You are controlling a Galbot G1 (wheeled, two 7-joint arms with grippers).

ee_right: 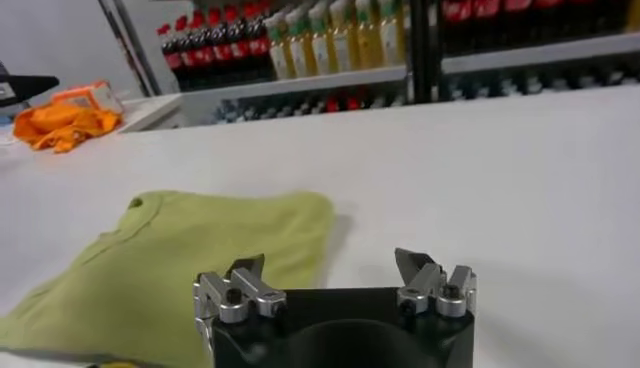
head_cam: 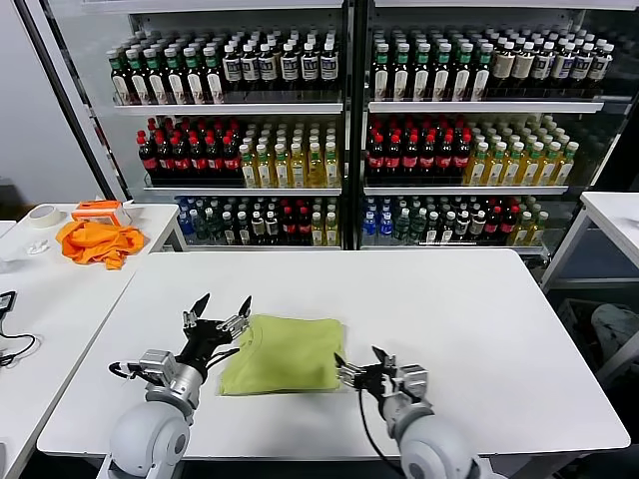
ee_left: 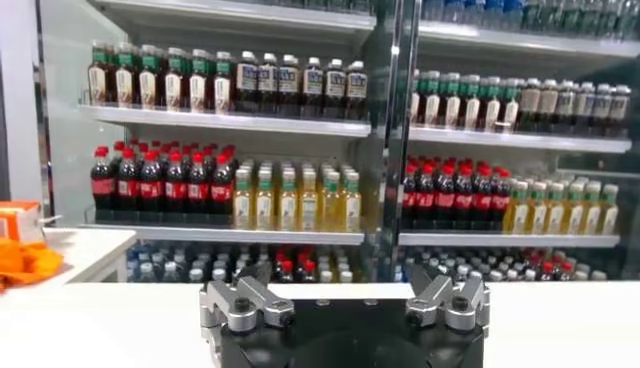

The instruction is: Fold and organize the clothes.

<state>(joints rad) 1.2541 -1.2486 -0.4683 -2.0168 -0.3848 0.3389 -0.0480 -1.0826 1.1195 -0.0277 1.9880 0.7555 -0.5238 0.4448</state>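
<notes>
The lime T-shirt [head_cam: 285, 352] lies folded into a rough rectangle on the white table [head_cam: 459, 309], near its front edge. My left gripper [head_cam: 226, 301] is raised just off the shirt's left edge, open and holding nothing. In the left wrist view the left gripper [ee_left: 342, 285] is spread wide and faces the shelves, with the shirt out of sight. My right gripper [head_cam: 359, 357] sits low by the shirt's right front corner, open and empty. In the right wrist view the T-shirt [ee_right: 190, 260] lies flat beyond and beside the right gripper [ee_right: 330, 265], neck hole showing.
A side table at the left carries a crumpled orange cloth [head_cam: 98, 241], an orange-and-white box [head_cam: 100, 210] and a tape roll [head_cam: 42, 215]. Shelves of bottles [head_cam: 349, 150] stand behind the table. A black cable [head_cam: 12, 344] lies at the far left.
</notes>
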